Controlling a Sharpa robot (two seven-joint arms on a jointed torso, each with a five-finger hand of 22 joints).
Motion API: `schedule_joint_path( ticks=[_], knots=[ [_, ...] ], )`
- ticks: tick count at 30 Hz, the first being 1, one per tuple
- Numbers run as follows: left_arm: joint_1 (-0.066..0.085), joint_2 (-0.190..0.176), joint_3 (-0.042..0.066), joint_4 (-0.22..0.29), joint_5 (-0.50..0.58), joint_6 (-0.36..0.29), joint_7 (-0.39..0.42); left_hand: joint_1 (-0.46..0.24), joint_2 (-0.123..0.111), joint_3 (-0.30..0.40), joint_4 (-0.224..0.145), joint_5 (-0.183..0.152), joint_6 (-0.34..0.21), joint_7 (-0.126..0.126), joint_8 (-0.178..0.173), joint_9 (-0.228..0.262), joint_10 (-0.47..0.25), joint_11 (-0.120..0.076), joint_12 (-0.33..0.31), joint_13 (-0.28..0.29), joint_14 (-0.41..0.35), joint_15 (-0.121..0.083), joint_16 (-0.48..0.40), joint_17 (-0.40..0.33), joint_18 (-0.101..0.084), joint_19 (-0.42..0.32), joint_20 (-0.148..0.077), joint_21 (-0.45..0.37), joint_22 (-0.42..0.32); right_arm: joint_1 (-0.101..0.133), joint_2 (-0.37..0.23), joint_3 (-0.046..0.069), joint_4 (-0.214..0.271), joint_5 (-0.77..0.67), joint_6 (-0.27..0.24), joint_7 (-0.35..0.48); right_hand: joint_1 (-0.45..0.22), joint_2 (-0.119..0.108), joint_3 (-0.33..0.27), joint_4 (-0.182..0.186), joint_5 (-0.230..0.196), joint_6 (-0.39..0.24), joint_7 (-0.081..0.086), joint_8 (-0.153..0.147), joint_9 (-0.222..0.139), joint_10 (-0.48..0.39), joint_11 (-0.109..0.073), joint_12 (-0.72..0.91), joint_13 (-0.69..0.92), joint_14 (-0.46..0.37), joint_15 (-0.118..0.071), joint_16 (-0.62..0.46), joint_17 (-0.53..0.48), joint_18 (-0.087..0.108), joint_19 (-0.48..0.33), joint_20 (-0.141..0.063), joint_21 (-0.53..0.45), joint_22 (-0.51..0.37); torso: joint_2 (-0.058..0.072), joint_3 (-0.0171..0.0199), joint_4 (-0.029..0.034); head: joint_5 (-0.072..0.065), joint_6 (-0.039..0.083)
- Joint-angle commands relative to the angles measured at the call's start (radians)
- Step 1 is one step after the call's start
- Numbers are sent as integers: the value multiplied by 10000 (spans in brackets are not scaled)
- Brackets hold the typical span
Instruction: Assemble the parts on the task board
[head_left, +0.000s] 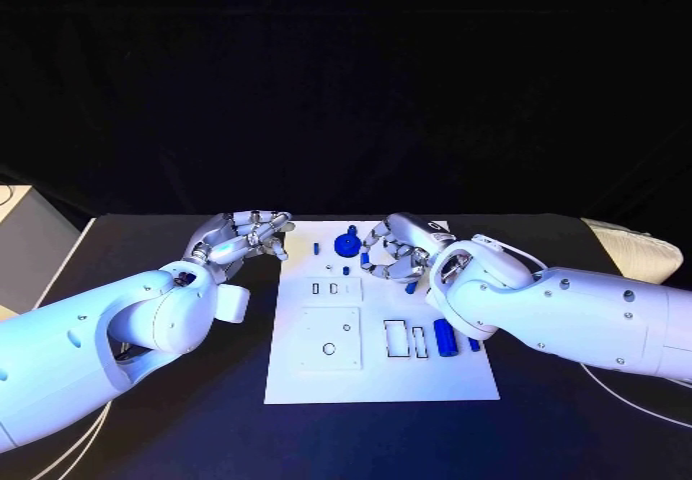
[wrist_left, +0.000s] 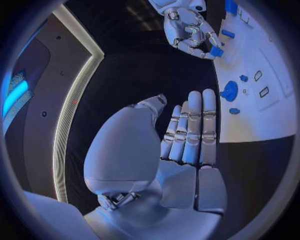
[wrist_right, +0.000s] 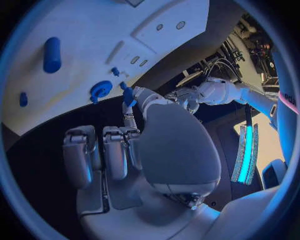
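The white task board (head_left: 382, 385) lies flat mid-desk. A round blue part (head_left: 346, 243) sits near its far edge, a blue cylinder (head_left: 446, 336) lies at its right, small blue pieces (head_left: 346, 270) between them.

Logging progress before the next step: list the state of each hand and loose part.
Right hand: pinches small blue part over the task board.
Left hand: holds nothing, fingers straight, beside the board.
Blue cylinder: lies flat on the board.
Round blue part: sits on the board, ungripped.

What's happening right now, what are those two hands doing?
Right hand pinches a small blue part over the white task board. Left hand open, off the board's left edge. Nothing in the way.
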Motion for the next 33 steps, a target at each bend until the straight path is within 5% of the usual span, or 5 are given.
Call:
schedule_joint_path(
  ticks=[1,16,33],
  knots=[
    [-2,54,7,-11,-66,214,-14,-56,-36,78,6,-40,4,-9,56,17,13,1,16,16,-62,-16,44,-11,133,-84,-3,49,15,-73,224,-24,129,-733,-203,-1302,-107,24,45,4,-44,-42,22,30,144,1060,-57,21,2632,1025,2,64,2631,-144,1047,-60,39,2631,0,-19,-46,35,-31],
    [-34,131,6,-52,-137,264,-58,-79,-46,114,-1,-40,42,-38,93,40,211,-42,158,61,-67,-45,102,-21,140,-149,-12,141,69,-589,1152,-116,-145,-1236,-190,-2217,-233,-44,78,12,1,-57,27,76,162,1060,-47,21,2632,1025,15,64,2631,-144,1047,-46,39,2631,12,-8,13,4,-124],
    [-48,129,6,-69,-168,292,-86,-99,-55,131,2,-42,59,-47,112,51,303,-61,238,85,-57,-59,144,-19,142,-175,-20,192,98,-869,1573,-121,-570,-2025,-467,-2391,-343,-163,73,3,-27,-70,27,119,179,1060,-45,21,2632,1025,19,64,2631,-144,1047,-39,39,2631,6,7,-10,35,-227]
  ],
)
